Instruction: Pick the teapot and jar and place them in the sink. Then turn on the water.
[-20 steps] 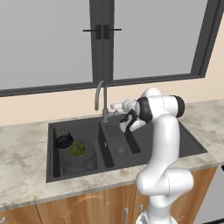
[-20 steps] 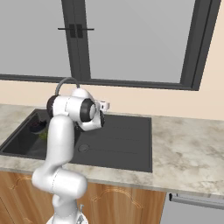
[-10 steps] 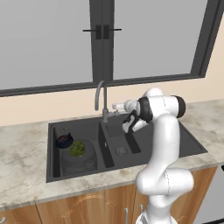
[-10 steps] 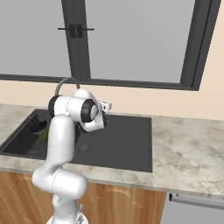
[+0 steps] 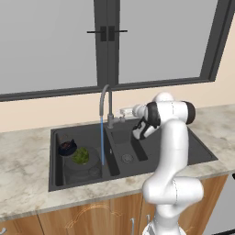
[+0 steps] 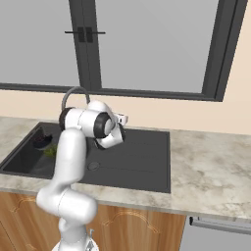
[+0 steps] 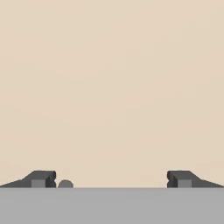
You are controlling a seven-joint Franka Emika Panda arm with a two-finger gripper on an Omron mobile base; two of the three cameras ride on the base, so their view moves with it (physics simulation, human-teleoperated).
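The black double-basin sink point(image 5: 193, 153) holds both objects in its left basin. There the small black teapot point(image 5: 67, 147) sits at the back, and the glass jar point(image 5: 81, 160) with green contents stands in front of it. A thin light-blue stream of water point(image 5: 102, 142) falls from the grey gooseneck faucet point(image 5: 105, 103) beside the jar. My gripper point(image 5: 123, 113) is just right of the faucet's base, level with its handle. In the hand view the gripper point(image 7: 111, 179) is open, fingertips point(image 7: 43, 178) wide apart, facing the beige wall. From the right I see teapot point(image 6: 41, 141), jar point(image 6: 50, 152) and gripper point(image 6: 122, 118).
A small grey rounded knob point(image 7: 65, 184) shows just inside my left fingertip. The marble counter point(image 5: 27, 160) surrounds the sink. A dark-framed window point(image 5: 108, 41) rises behind the faucet. A divider point(image 5: 112, 158) separates the basins, with a drain point(image 5: 127, 158) in the right one.
A light-blue stream now falls from the faucet where none showed before. The arm and gripper have barely moved beside the faucet.
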